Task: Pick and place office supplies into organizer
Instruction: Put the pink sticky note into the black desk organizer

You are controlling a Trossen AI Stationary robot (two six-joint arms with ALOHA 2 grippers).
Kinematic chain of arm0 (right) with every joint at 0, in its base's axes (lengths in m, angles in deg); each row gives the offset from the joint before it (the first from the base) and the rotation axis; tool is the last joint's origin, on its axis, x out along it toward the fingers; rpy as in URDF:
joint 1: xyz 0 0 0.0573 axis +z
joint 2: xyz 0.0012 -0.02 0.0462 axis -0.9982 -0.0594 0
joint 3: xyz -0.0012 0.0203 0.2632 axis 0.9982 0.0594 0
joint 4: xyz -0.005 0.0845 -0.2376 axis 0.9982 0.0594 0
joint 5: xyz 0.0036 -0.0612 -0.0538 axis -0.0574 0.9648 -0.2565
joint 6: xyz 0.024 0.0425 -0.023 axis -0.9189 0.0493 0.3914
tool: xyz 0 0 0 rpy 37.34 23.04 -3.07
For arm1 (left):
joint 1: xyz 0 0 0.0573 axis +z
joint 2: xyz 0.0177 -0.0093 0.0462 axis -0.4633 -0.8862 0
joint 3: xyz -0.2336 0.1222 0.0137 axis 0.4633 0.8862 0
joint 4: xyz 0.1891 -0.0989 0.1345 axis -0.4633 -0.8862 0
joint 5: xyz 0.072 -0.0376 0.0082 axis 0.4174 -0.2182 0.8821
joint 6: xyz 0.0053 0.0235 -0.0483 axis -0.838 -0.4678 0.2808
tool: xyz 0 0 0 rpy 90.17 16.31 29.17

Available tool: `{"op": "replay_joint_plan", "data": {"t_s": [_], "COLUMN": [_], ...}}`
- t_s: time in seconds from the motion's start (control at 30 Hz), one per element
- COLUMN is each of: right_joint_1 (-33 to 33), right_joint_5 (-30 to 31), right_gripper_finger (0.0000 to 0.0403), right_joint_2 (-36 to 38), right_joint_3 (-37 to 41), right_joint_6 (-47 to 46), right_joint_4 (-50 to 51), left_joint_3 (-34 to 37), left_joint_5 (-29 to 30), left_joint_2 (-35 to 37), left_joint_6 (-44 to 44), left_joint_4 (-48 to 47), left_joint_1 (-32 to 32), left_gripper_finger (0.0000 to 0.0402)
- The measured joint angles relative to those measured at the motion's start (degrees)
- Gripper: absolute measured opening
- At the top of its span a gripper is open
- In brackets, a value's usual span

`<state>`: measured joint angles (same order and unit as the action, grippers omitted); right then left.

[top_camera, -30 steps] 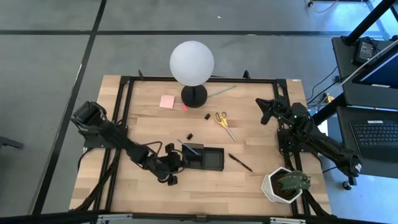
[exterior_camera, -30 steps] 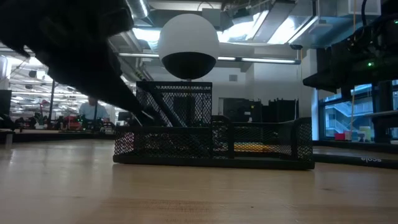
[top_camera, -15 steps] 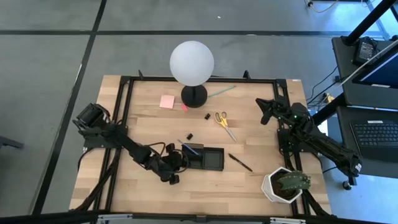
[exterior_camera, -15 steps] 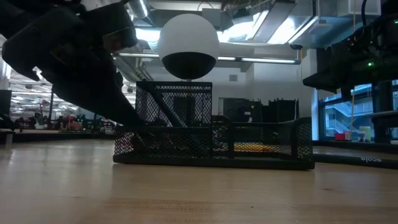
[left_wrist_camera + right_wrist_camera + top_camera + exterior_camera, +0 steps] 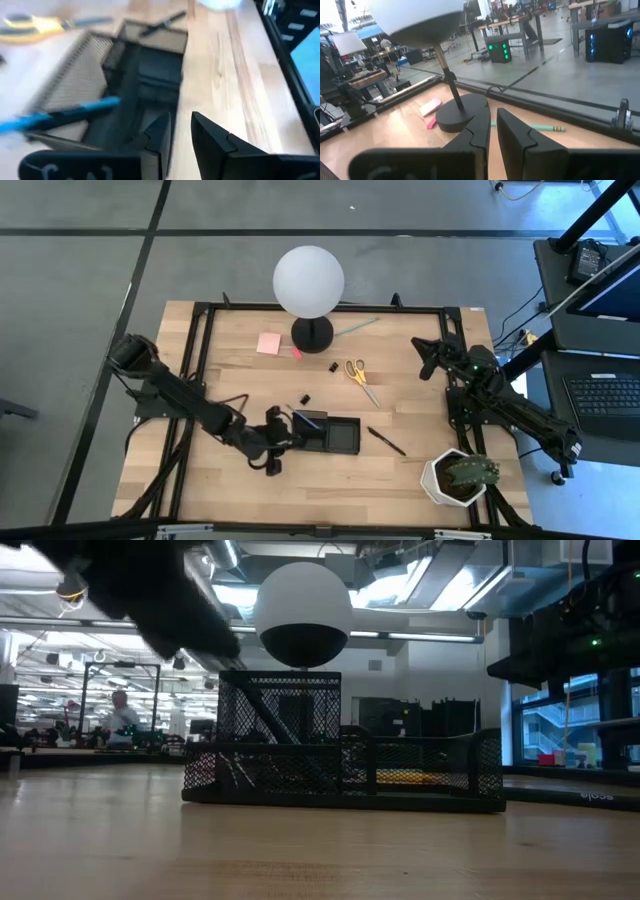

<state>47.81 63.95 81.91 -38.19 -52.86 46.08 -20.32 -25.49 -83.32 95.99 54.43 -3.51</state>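
Having let go a blue pen [image 5: 306,418] into the organizer [image 5: 343,436], the left gripper [image 5: 281,432] has backed off beside it, fingers slightly spread and empty, so more supplies remain to fetch.

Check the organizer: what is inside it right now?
A blue pen lies slanted across the organizer's compartment nearest the left gripper. The other compartment looks empty; mesh walls hide the floor in the low view.

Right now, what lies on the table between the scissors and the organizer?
In the high view, only bare wood lies between the scissors and the organizer. A binder clip sits off to one side, and a dark pen to the other.
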Motion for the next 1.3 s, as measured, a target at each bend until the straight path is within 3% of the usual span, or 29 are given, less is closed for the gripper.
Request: {"op": "replay_joint_plan", "data": {"t_s": [0.27, 0.47, 0.8, 1.13, 1.3], "right_joint_1": [0.0, 0.0, 0.0, 0.0, 0.0], "right_joint_5": [-0.2, -5.3, -5.5, -2.7, -2.7], "right_gripper_finger": [0.0037, 0.0037, 0.0037, 0.0037, 0.0037], "right_joint_2": [0.0, -0.1, -5.0, -7.0, -7.1], "right_joint_3": [0.0, 0.0, -2.3, -3.2, -3.2], "right_joint_6": [-3.3, -2.2, 2.4, 5.8, 7.6], "right_joint_4": [-2.6, -6.0, -7.5, -13.9, -12.6], "left_joint_3": [0.0, 0.0, 0.0, 0.0, 0.0], "left_joint_5": [10.0, 13.6, 17.4, 17.9, 28.2], "left_joint_2": [7.1, 8.5, 8.5, 8.4, 8.4], "left_joint_6": [-4.0, 1.8, 9.2, 7.6, 8.1], "left_joint_4": [-10.4, -23.4, -43.4, -46.2, -46.2], "left_joint_1": [0.3, 2.6, 10.9, 19.6, 22.3], "left_gripper_finger": [0.0072, 0.0072, 0.0072, 0.0072, 0.0072]}}
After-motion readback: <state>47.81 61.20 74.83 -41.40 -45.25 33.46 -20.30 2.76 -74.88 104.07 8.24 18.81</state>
